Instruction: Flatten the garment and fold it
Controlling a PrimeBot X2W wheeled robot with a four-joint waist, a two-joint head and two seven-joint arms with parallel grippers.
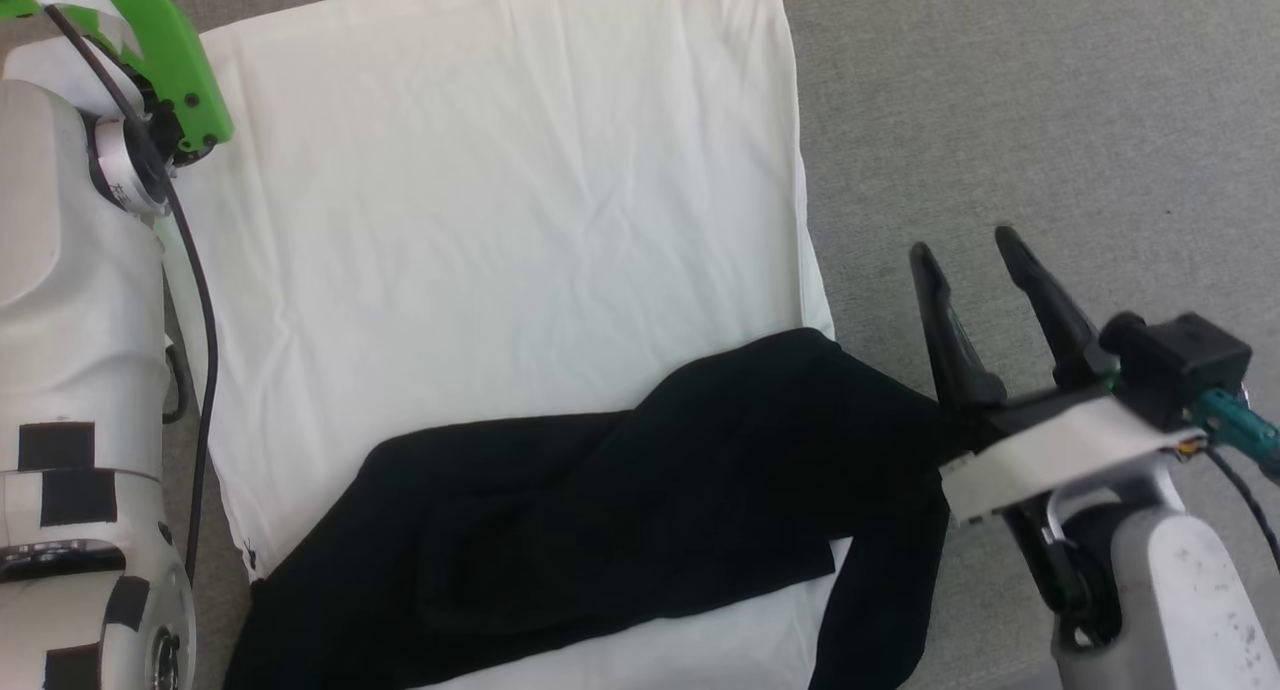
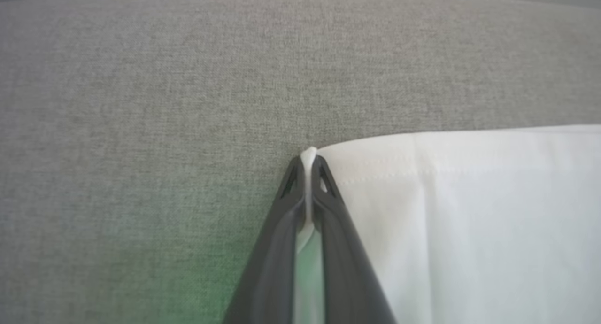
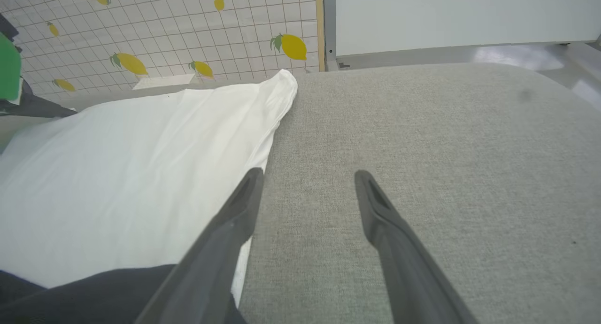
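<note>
Corner pinched, sleeves crossed: the garment (image 1: 500, 220) lies spread on the grey surface (image 1: 1000, 90).

Nearest the robot, the black sleeves (image 1: 650, 510) lie folded across the white body, one trailing off its edge. Just beside them the right gripper (image 1: 962, 242) hovers over bare grey cloth, fingers wide apart and empty, likely poised to take that side. Farther out, the left gripper (image 2: 307, 162) is clamped tight on a white hem corner, probably to draw the body taut.
</note>
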